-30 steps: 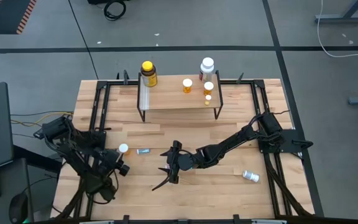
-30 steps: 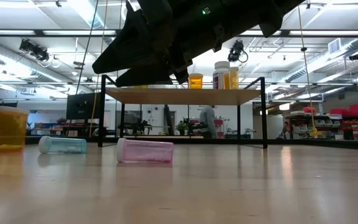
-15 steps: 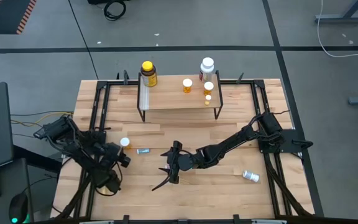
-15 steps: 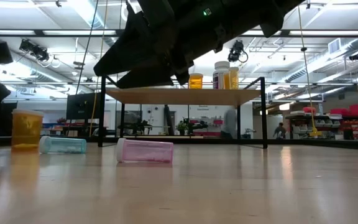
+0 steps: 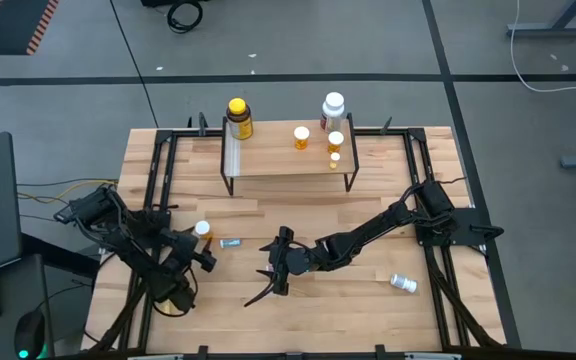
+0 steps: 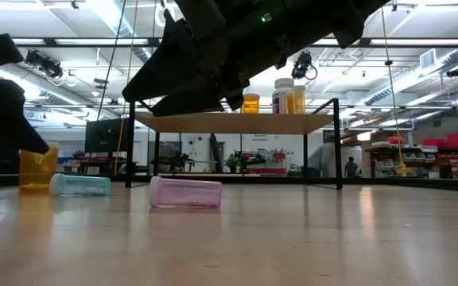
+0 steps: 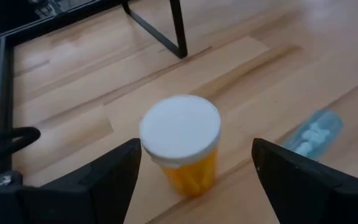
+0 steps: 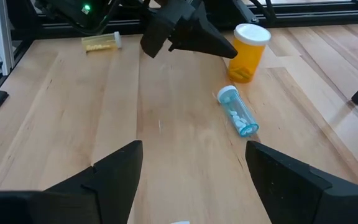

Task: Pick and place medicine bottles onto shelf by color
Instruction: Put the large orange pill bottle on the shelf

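Note:
An orange white-capped vial [image 7: 183,146] stands upright on its base on the table [image 5: 368,310], between the fingers of my left gripper [image 7: 196,163], which is open and clear of it on both sides. A teal vial [image 5: 230,242] lies on its side just right of it. A pink vial [image 6: 185,193] lies on its side in the low view. My right gripper [image 5: 266,272] hangs open over the table's middle with nothing between its fingers. The shelf [image 5: 288,168] at the far edge carries a big yellow bottle [image 5: 237,118], a big white bottle [image 5: 333,108] and orange vials [image 5: 301,137].
A small white bottle [image 5: 403,284] lies on its side near the right edge. A tiny yellow vial [image 8: 101,42] lies beyond my left arm in the right wrist view. Black frame rails [image 5: 158,180] run along the table's sides. Bare wood lies between the shelf and my grippers.
My left gripper has carried the orange vial a little toward the far edge and left it standing on the table. Its fingers have spread and let go, and the hand has shifted and turned beside the vial. My right gripper has kept still.

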You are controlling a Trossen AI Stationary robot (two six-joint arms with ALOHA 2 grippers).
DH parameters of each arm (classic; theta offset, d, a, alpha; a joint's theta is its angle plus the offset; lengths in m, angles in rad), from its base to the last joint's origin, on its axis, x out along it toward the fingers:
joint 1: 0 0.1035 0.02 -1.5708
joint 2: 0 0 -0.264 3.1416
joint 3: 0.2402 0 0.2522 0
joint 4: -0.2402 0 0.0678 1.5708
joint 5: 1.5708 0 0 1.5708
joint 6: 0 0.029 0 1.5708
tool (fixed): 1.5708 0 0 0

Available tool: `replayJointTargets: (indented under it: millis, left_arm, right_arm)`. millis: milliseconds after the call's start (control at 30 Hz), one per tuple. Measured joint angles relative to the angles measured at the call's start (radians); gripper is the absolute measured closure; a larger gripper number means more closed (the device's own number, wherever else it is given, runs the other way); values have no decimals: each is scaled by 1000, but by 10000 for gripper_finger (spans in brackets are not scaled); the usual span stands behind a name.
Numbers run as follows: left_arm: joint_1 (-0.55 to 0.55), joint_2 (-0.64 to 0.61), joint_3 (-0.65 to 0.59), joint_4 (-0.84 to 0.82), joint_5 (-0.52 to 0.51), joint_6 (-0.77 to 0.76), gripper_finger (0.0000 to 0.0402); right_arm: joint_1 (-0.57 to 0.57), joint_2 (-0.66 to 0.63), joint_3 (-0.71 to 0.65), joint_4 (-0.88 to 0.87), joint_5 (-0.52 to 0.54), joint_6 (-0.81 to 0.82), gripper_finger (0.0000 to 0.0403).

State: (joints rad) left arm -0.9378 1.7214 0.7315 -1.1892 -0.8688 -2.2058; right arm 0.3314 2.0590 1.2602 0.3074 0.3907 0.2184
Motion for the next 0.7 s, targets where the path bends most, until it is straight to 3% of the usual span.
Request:
replayJointTargets:
  millis: [433, 700]
  left_arm:
    - [83, 0, -110, 135, -37, 1, 87]
    - [86, 0, -113, 168, -128, -8, 89]
  right_arm:
    - [0, 0, 0, 4, 0, 14, 110]
    - [0, 0, 0, -34, 0, 14, 110]
